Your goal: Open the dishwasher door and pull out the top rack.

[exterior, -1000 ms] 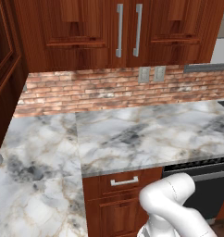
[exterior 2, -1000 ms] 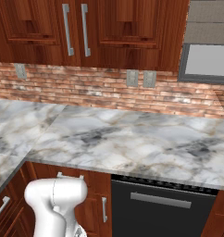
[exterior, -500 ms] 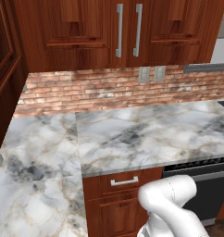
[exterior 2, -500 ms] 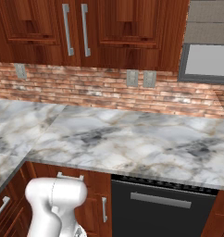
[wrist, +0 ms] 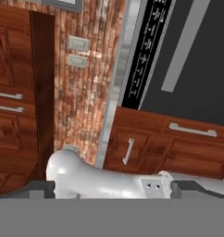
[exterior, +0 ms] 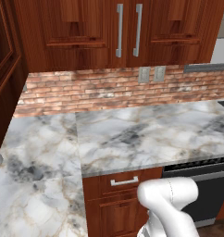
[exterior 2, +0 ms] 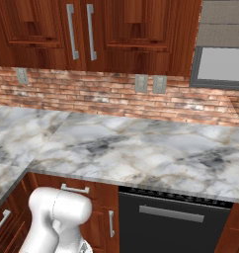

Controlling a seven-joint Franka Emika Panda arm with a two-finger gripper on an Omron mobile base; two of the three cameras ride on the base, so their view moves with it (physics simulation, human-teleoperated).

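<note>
The dishwasher door is a flat black panel under the marble counter, standing shut. Its grey bar handle runs below a dark vented strip. The left base view shows the door at the lower right, partly behind my white arm. The hand view is rolled, so the door and its handle slant across the upper right. My gripper is open, its dark fingertips wide apart, well short of the door. The top rack is hidden behind the shut door.
A reddish-brown drawer front with a small silver handle sits left of the dishwasher, with cabinet doors below it. The marble counter overhangs them. Behind are a brick backsplash with outlets and upper cabinets.
</note>
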